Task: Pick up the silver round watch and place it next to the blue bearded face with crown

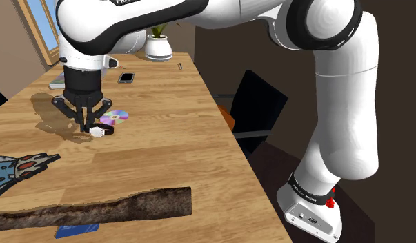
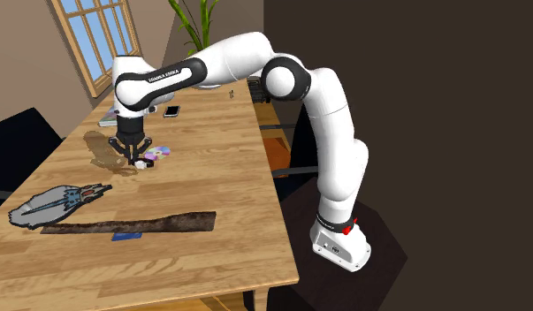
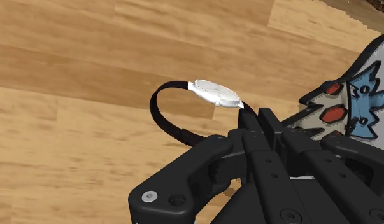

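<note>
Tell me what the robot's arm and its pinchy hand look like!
The arm is fat, rounded white tubes with dark joints, plus a black band with white letters. A small red bit sits near its foot. The gripper is all black, with two fingers.

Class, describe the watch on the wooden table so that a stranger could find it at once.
On the long wooden table, find the rainbow-shiny disc. Just beside it, under the black end effector, is the watch: a small round pale face on a black strap loop, unlike the flat disc.
</note>
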Available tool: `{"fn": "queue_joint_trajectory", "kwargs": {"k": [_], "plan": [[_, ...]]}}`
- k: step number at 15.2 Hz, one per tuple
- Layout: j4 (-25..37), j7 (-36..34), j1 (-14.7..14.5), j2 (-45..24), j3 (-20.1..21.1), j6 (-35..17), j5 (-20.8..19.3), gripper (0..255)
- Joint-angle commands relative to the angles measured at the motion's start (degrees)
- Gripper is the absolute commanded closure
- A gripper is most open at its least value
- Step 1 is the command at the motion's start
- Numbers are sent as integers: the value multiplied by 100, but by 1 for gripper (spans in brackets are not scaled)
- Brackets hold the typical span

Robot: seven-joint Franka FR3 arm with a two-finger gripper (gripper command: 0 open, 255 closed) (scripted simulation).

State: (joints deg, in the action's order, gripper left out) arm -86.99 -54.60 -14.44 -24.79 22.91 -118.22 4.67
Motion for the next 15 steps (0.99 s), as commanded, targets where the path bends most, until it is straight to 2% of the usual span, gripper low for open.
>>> {"fn": "queue_joint_trajectory", "kwargs": {"k": [1,3,15], "plan": [[732,-205,-232,-493,-38,224,-207,255],[1583,-368,-489,-1031,-90,520,-390,255],[937,-260,-462,-1211,-135,-285,-401,255]]}}
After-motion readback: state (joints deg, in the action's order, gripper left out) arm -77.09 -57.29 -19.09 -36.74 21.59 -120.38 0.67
